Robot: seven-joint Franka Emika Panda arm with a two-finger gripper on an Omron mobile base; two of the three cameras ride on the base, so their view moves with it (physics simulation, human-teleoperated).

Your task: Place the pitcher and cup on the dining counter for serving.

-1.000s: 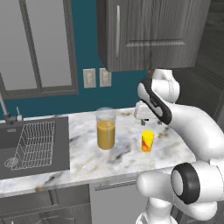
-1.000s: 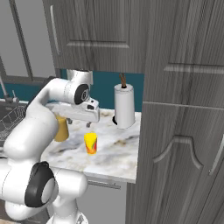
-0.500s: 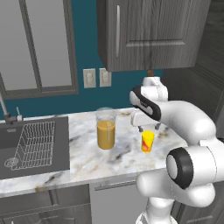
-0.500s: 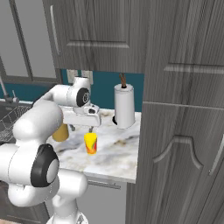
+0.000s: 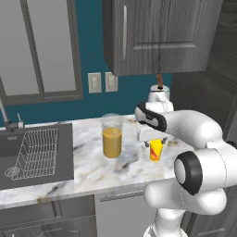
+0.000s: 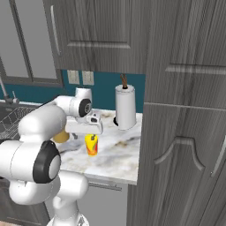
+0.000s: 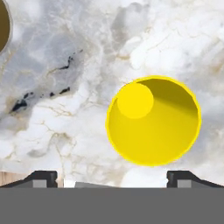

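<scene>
Arm bent forward over marble table (image 5: 92, 171), hand pointing straight down. Jaws (image 7: 112, 177) spread wide, hovering above cup (image 7: 153, 120), holding nothing. Cup small, yellow, round, open top, upright on veined white-grey marble. Pitcher (image 5: 112, 137) tall clear glass cylinder, amber liquid, just beside cup, near sink (image 5: 34, 155).

Paper-towel roll (image 6: 125, 107) stands upright on marble counter (image 5: 92, 166), w/ brown spindle tip poking out top, well behind the fingers by the teal wall. Dark sink (image 5: 32, 152) w/ wire rack (image 5: 36, 150) sits far off to fingers' left; two wall outlets (image 5: 102, 82) above and behind them, below dark wood cabinets (image 5: 157, 34).
</scene>
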